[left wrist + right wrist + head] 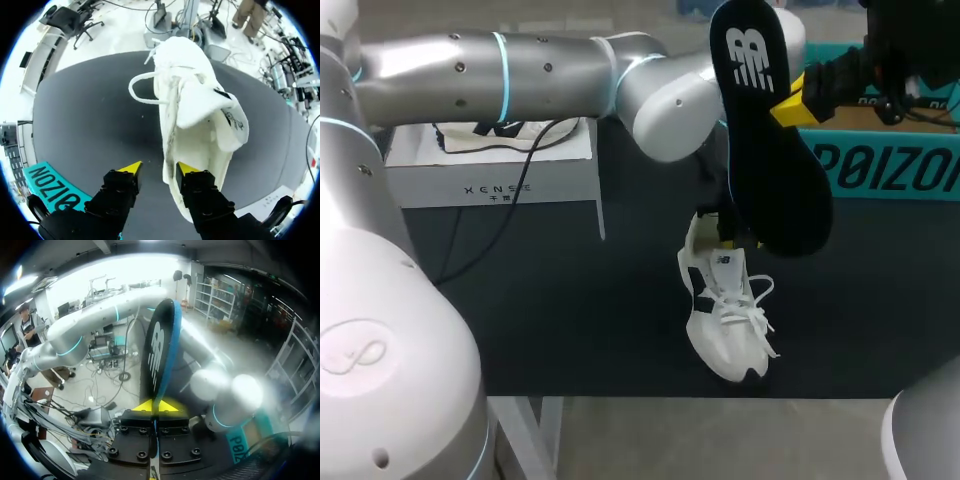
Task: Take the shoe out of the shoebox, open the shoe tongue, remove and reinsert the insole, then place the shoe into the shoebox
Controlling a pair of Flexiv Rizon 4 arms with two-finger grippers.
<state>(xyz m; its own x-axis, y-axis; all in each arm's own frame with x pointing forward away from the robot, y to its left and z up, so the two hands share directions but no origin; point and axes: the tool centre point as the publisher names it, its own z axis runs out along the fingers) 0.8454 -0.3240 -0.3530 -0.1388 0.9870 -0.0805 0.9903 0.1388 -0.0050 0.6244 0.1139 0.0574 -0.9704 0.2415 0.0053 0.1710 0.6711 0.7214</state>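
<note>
A white shoe point(725, 320) with black patches lies on the dark mat, toe toward the table's front edge. In the left wrist view the shoe point(195, 115) has its tongue folded up and its laces loose. My left gripper point(725, 235) is at the heel and stands open point(158, 169): one fingertip point(186, 167) rests against the heel, the other is off it, over the mat. High above the shoe my right gripper point(788, 105) is shut point(159, 405) on the edge of a black insole point(770, 150) with a white logo, held upright point(157, 350).
The teal shoebox point(890, 170) stands at the back right, behind the shoe; a corner of the shoebox point(50, 187) shows beside my left gripper. A white box point(490, 170) with a black cable across it sits at the back left. My left arm spans the table's back.
</note>
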